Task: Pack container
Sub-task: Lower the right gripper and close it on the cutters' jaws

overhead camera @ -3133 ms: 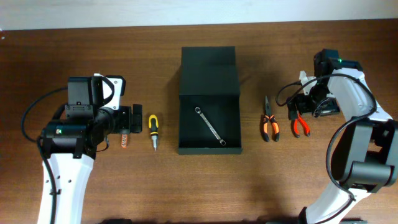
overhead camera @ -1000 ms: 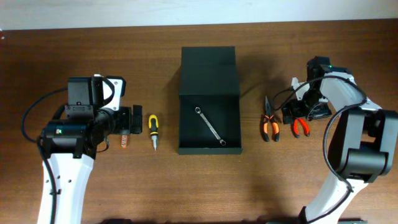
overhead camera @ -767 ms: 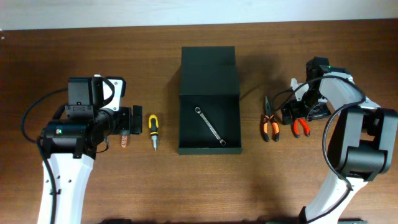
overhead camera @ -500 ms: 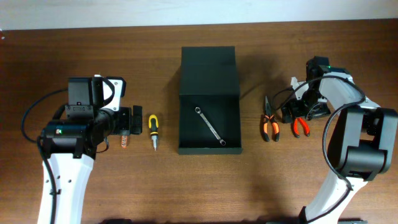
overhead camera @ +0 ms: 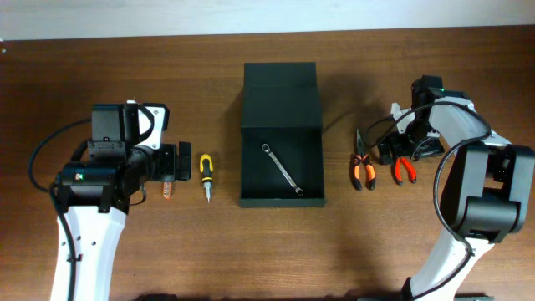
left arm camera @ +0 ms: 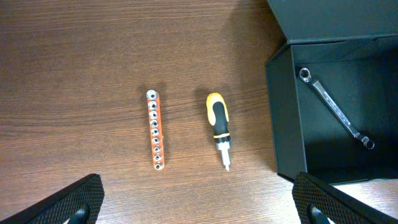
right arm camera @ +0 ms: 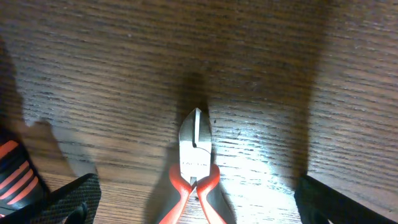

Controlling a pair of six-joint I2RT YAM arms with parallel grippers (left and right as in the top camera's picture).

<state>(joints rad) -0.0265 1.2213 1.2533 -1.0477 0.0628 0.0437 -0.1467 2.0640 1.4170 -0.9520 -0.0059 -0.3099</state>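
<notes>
Container: sat open on the desk [overhead camera: 468, 58] between the two arms, its walls and floor [overhead camera: 255, 186] dark and matte, its flap lid [overhead camera: 281, 94] folded back toward the far edge.
Inside: held a single wrench [overhead camera: 282, 169], lying slantwise on the floor, with bare room around it.
Left of container: lay a yellow-handled screwdriver [left arm camera: 219, 127] and, just beyond it, an orange bit rail [left arm camera: 155, 129], side by side, both with their long axes running near to far.
Right of container: lay orange-handled pliers [overhead camera: 361, 170], then red cutters [right arm camera: 196, 149] just past them, farther from the box.
Cutters' axis: ran near to far, nose toward the far edge, handles toward the near edge.
Right end effector [right arm camera: 196, 194]: hung straight over the red cutters, spread wide, gripping nothing, with one finger on each side of the nose, set across the long axis.
Left end effector [left arm camera: 198, 190]: spread wide and empty, hovering above the screwdriver and bit rail.
Deciding relation: judged to be the cutters sitting directly beneath the right end effector, already squared to it. Put the container off to that arm's left, with the pliers between. Made the right arm by far the nearer.
Writing: showed a faint stamp on the cutters' joint, too small to read, and nothing legible elsewhere.
</notes>
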